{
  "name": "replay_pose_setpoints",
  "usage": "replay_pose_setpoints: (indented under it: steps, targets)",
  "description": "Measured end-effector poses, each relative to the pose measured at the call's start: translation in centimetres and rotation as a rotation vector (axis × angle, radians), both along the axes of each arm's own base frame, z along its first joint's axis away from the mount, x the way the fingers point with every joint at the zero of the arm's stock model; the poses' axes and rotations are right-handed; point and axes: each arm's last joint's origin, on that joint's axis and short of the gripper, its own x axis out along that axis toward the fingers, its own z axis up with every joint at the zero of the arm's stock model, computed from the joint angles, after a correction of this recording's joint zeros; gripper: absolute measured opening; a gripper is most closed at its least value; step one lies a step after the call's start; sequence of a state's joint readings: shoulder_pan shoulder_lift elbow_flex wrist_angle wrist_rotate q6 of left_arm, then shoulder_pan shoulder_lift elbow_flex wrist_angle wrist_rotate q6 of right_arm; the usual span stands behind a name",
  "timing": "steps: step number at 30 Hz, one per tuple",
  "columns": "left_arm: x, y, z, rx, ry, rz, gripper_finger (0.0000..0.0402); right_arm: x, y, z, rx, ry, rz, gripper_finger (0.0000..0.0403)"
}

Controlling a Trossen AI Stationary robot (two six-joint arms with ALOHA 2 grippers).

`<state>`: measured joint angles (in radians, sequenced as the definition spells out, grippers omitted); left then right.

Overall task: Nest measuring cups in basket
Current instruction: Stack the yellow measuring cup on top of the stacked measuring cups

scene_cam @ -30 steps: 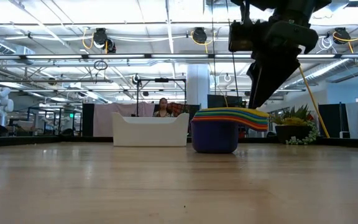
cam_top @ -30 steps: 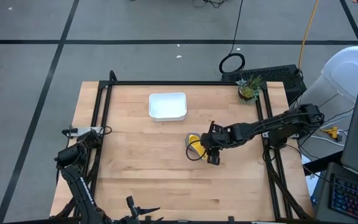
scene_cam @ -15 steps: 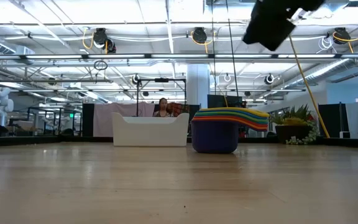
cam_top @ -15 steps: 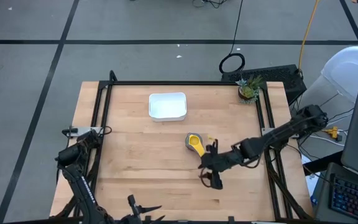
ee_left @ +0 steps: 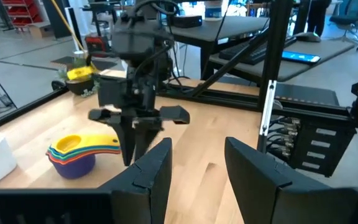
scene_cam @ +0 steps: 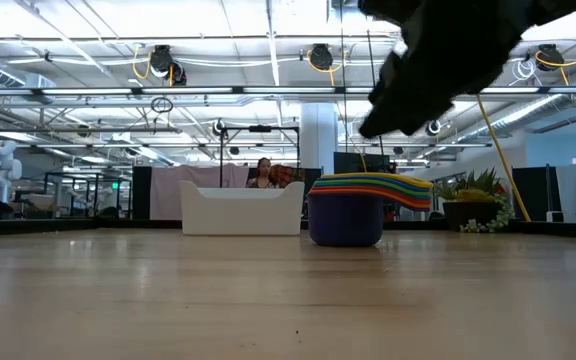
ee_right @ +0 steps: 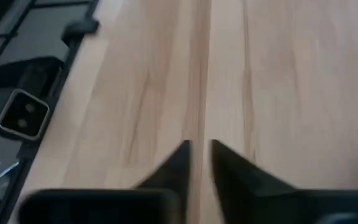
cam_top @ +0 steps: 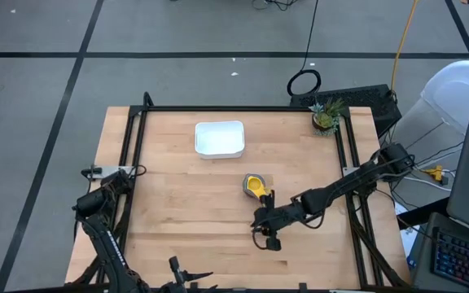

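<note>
One nested stack of measuring cups (cam_top: 255, 185), yellow on top and dark blue at the bottom, handles fanned in a rainbow to one side, standing upright on the bare wood of the table (cam_top: 177, 236) near its middle. Nesting judged done, as far as can be seen from above and from table height. Not yet in the basket (cam_top: 219, 124): white tray apparently empty, well apart from the stack, toward the far edge of the table.

Right gripper (cam_top: 269, 238) hanging above the wood just on the near side of the stack, clear of the cups, touching nothing. Fingers drawn almost together, only a thin slit between the tips in the right wrist view, clamped on nothing. Left gripper (ee_left: 194, 163) parked over the table's near edge, a little left of the middle, jaws spread and empty, looking across at the stack and at the other arm.

Left to do, by this reckoning: taking hold of the whole stack, most likely by the rim or the fanned handles, carrying it across to the tray and setting it down inside without spilling the nest apart. Small potted plant (cam_top: 326, 118) at the far right corner, no part of the job.
</note>
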<state>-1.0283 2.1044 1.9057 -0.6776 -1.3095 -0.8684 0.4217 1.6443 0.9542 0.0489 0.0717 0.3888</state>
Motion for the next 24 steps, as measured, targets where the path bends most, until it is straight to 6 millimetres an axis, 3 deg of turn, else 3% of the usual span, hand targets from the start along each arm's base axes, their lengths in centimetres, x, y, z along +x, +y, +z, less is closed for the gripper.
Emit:
replay_pose_setpoints:
  steps: [2,6,14,24]
  targets:
    - [0.0,0.0,0.0,0.002,0.002,-0.003,0.0152,0.2,0.3,0.2,-0.028,-0.055,0.018,0.0021]
    - [-0.1,0.0,0.0,0.006,0.004,-0.003,0.0152,0.5,0.5,0.0,-0.072,-0.089,-0.005,0.0004]
    - [0.3,0.3,-0.1,0.01,0.007,0.009,0.0152,1.5,-0.6,-3.2,-0.099,0.02,-0.037,0.0]
    - [0.3,0.3,-0.1,0.008,0.007,0.009,0.0152,0.8,-1.2,-4.5,-0.161,0.144,-0.069,0.0]
